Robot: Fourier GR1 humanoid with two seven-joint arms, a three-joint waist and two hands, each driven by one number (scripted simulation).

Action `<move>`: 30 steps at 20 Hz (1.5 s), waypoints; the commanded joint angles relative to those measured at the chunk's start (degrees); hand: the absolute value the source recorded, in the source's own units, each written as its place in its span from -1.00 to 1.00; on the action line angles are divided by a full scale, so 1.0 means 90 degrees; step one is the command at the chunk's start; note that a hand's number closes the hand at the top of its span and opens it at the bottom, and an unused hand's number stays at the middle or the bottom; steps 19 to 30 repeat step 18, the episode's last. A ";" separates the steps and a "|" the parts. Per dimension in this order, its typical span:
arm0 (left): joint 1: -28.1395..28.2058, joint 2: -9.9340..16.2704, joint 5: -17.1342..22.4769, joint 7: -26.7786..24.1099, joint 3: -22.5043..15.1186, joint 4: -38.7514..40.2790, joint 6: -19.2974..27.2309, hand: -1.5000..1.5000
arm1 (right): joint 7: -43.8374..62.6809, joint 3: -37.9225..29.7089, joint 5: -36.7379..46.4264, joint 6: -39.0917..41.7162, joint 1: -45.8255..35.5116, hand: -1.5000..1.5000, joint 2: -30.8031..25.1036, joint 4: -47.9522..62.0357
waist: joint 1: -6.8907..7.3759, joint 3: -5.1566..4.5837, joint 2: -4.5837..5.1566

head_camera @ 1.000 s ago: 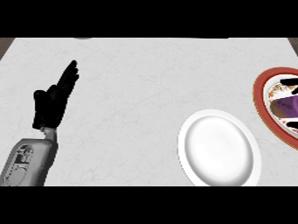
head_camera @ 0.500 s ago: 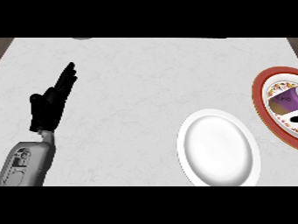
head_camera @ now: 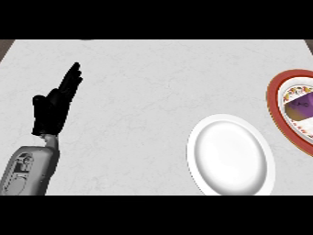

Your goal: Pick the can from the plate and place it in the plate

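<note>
Black fingers on my left hand stood straight and together, pointing up the counter, holding nothing; that hand was simply resting at the left of the view. My right hand showed nowhere in the head view, so I could not speak for it. The can lay on its side in the red-rimmed patterned plate at the right edge, though that edge cut the plate off and I may have misread its tilt. The white plate, just beside it, held nothing. I judged the carry to the red-rimmed plate was already done.
</note>
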 commanded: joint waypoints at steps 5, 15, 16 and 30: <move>0.0096 -0.0133 -0.0018 -0.0069 -0.0074 -0.0055 0.0044 0.00 | -0.0316 -0.0306 -0.0319 0.0946 0.0631 -1.00 -0.0672 0.0022 | 0.0053 0.0039 0.0047; 0.0141 0.0015 -0.0004 -0.0140 -0.0012 -0.0161 -0.0050 0.00 | -0.0257 -0.0424 -0.0496 0.1210 0.1004 -1.00 -0.0847 -0.0133 | 0.0117 0.0069 0.0040; 0.0195 -0.0074 -0.0055 -0.0132 -0.0070 -0.0117 0.0020 0.00 | -0.0354 -0.0399 -0.0475 0.1193 0.1119 -1.00 -0.0843 -0.0180 | 0.0071 0.0077 0.0050; -0.0037 0.0053 0.0100 -0.0063 0.0099 -0.0021 -0.0102 0.00 | -0.0377 -0.0379 -0.0474 0.1167 0.1146 -1.00 -0.0780 -0.0262 | 0.0047 0.0068 0.0066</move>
